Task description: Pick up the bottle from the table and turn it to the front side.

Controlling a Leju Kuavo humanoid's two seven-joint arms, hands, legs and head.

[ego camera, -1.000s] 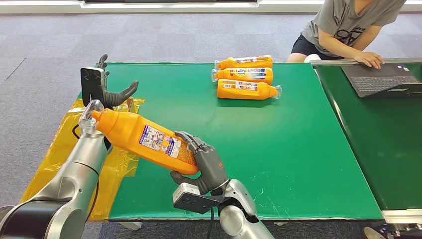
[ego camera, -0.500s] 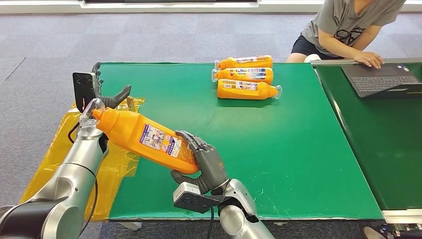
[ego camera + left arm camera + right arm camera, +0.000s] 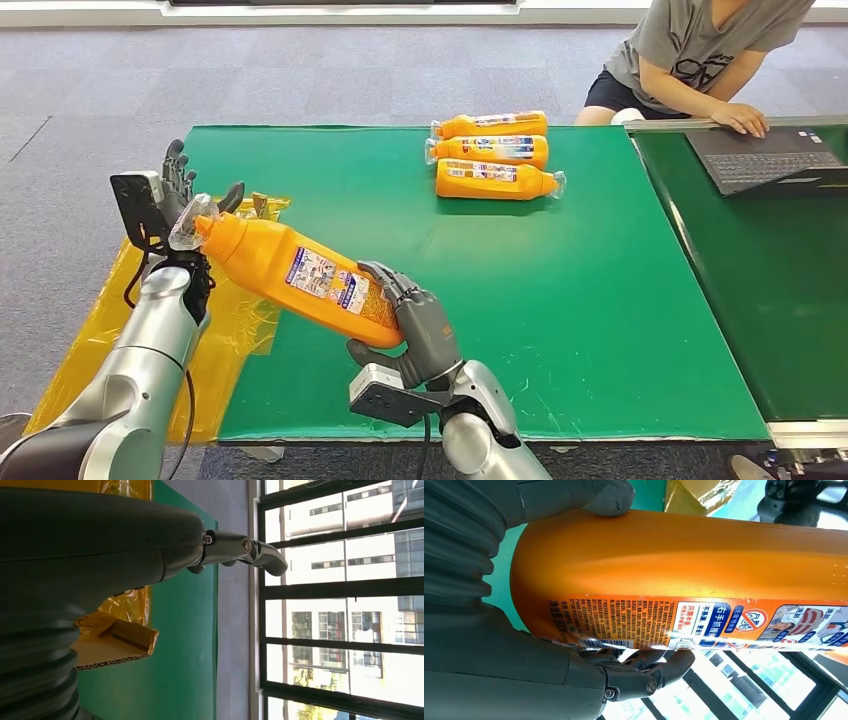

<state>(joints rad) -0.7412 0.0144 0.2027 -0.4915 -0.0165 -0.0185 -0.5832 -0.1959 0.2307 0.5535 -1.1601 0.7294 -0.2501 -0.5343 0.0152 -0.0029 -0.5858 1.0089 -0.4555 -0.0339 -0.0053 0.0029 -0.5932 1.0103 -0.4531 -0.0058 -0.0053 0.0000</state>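
Bottle (image 3: 290,280) held tilted above table (image 3: 560,300) edge, right hand (image 3: 415,330) gripping its base, left hand (image 3: 175,190) empty, fingers spread near cap; bottle kept still, left hand moving beside the cap.

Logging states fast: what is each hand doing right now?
Left hand: open, fingers spread, holding nothing.
Right hand: holding the orange bottle by its base.
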